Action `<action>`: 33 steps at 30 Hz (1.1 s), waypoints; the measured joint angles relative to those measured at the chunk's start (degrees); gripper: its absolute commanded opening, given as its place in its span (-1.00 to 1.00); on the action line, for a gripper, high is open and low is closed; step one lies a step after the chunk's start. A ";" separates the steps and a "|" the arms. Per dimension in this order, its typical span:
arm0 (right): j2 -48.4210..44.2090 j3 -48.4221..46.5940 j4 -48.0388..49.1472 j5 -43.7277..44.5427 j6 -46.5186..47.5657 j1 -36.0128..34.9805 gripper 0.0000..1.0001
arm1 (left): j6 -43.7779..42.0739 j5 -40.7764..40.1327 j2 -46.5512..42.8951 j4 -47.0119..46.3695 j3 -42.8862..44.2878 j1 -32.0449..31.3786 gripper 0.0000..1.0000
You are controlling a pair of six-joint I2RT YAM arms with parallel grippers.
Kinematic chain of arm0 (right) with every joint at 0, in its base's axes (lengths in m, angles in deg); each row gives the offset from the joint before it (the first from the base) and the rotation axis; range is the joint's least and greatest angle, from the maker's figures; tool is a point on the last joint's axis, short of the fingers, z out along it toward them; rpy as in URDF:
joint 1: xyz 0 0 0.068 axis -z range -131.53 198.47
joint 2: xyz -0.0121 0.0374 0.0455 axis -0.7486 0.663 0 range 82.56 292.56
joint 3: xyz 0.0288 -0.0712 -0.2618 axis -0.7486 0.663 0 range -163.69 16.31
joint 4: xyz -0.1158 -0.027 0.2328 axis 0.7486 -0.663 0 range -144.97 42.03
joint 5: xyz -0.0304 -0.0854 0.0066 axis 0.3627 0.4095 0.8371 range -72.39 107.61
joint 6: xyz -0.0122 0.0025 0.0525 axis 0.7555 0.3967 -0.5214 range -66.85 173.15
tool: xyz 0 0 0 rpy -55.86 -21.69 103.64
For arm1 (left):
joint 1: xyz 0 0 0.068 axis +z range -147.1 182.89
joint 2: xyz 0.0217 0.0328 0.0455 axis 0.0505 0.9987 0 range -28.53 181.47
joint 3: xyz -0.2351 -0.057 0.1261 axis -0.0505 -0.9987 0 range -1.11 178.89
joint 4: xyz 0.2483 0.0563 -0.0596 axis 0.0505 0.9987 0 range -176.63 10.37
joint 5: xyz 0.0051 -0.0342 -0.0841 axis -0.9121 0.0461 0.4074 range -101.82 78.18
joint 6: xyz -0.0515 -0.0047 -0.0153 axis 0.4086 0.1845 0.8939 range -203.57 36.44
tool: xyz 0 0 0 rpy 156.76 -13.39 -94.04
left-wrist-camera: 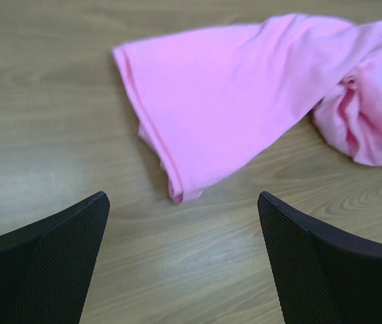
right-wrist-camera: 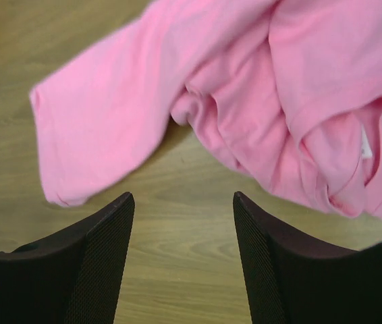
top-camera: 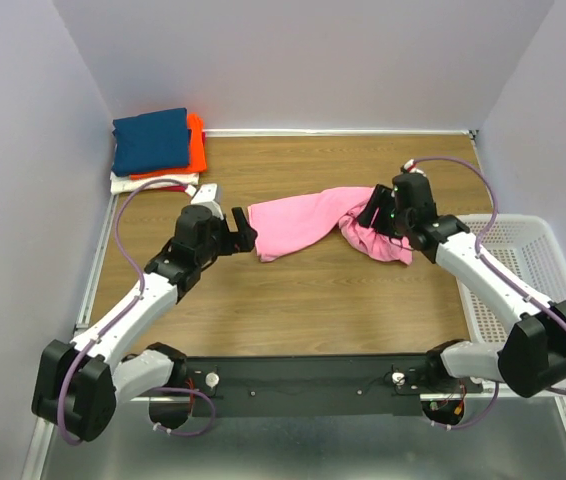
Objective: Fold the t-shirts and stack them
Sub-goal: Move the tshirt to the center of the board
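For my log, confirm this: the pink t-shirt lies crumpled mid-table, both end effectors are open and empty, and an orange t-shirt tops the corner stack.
Wrong on one point: the navy blue t-shirt lies on top, with the orange t-shirt beneath it, as the top external view shows. The rest holds.

Overhead, both wrists: shared pink t-shirt (top-camera: 293, 225)

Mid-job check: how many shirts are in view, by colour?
Pink shirt: 1
Navy shirt: 1
Orange shirt: 1
White shirt: 1
Total: 4 clearly seen. A thin red edge in the stack may be a fifth; cannot tell.
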 measured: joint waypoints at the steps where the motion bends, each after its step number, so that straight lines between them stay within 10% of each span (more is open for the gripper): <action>1: -0.07 1.75 -0.04 0.39 -0.31 -0.85 0.34 | 1.07 -0.50 0.72 -0.70 -1.66 -0.11 0.97; 23: 1.44 12.24 1.77 11.52 -2.99 -1.77 0.15 | 9.84 -4.90 24.52 -16.41 -3.19 -6.86 0.40; 33: 9.99 9.62 5.57 11.26 -3.41 -1.84 0.06 | 9.51 -5.88 29.16 -18.40 0.24 -6.84 -0.31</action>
